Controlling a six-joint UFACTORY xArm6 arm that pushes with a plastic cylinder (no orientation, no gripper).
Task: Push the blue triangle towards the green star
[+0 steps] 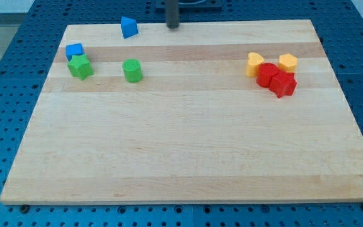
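Pale wooden table point(188, 157): the blue triangle point(128, 27) sits well apart from the green star point(80, 66), so nothing looks done. My tip point(172, 26) rests right of the triangle, touching nothing; this end effector has no jaws.

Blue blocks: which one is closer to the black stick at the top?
The blue triangle, at the view's top just left of my tip. The other blue block sits farther left, touching the green star.
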